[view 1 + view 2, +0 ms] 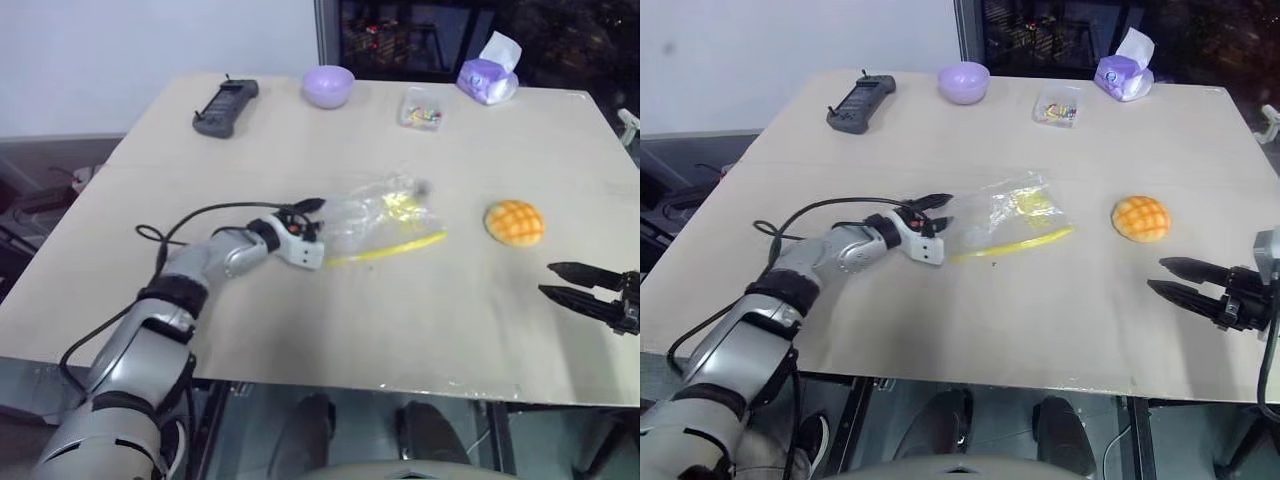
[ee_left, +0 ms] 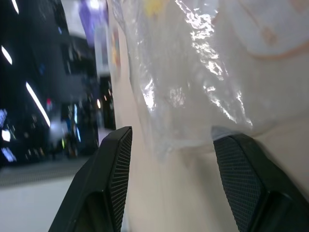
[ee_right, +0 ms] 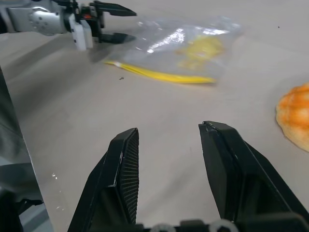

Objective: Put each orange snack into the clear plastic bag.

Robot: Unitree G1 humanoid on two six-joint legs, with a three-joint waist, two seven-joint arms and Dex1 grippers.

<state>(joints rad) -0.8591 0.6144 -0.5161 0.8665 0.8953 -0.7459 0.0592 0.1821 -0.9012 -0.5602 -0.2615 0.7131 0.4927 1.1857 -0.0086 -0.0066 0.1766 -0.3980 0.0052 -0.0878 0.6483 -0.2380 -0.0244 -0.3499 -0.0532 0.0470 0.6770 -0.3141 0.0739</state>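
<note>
- Orange snack (image 1: 514,222): one domed bun with a criss-cross crust, resting bare on the surface (image 1: 330,320), to the right of the clear plastic bag (image 1: 385,212) and well apart from it.
- I judge the bun light, soft and easily dented. I would take it across the widest part of the dome, low on its sides, with light pressure only.
- Bag: thin floppy film lying flat, its yellow zip strip (image 1: 385,249) along the near edge. I expect it to be slippery, to crumple and to slide when pushed. The edge of the film near the strip looks the best place to pinch.
- Left gripper (image 2: 166,159): jaws about half open, one finger on each side of the bag's near corner, not yet closed on it.
- Right gripper (image 1: 570,282): parted about halfway, holding nothing, hovering near the bun on its near side, short of touching.
</note>
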